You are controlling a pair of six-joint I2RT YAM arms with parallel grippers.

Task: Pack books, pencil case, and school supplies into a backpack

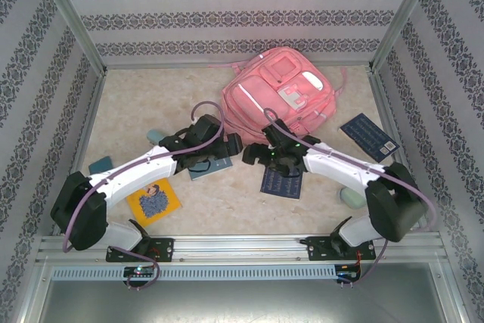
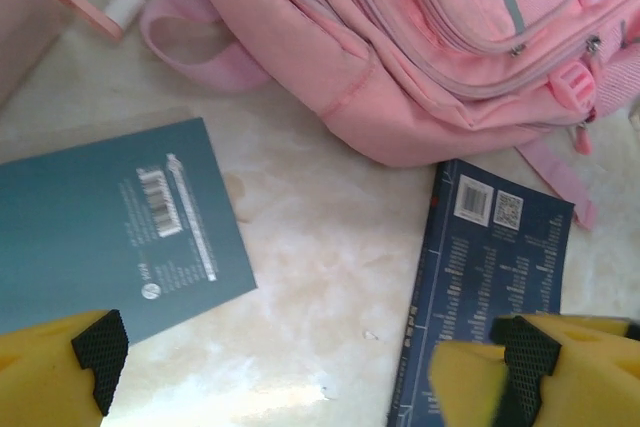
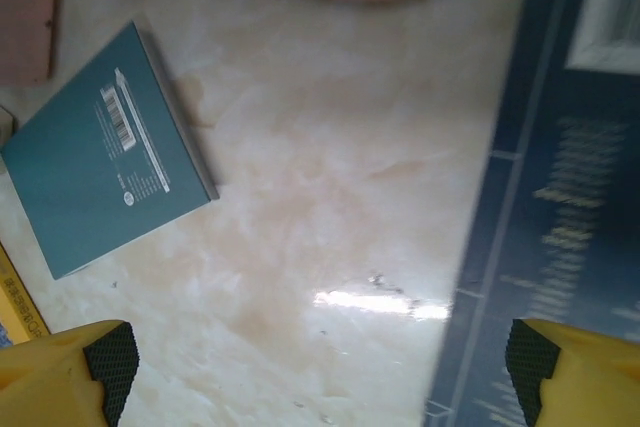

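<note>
Backpack [image 1: 283, 96] lies flat at 12-1 o'clock on the tabletop [image 1: 144, 104], pockets up, by the far edge. Grey-teal book [image 1: 206, 169] is near centre, at 7 o'clock of the backpack, partly under the left arm's wrist. One navy book [image 1: 281, 181] is at 6 o'clock of the backpack, partly under the right arm. Second navy book [image 1: 368, 136] is at 3 o'clock, near the backpack but apart. Yellow book [image 1: 153, 200] is at 8 o'clock, just beside the left arm. Two small teal items [image 1: 100, 164] sit at 9 o'clock and a pale green item [image 1: 352, 198] at 4 o'clock, all too small to identify.

Left fingers [image 2: 98, 352] are spread wide with nothing between them, over bare tabletop. In the left wrist view the grey-teal book is at 9 o'clock, barcode up, the navy book at 4 o'clock, the backpack at 12-1.

Right fingers [image 3: 110, 362] are also spread wide and empty, over the navy book's left edge. In the right wrist view the grey-teal book is at 10 o'clock, the navy book along 3 o'clock, the backpack edge at 12.

From above, the two arms' tips are near each other at centre.
</note>
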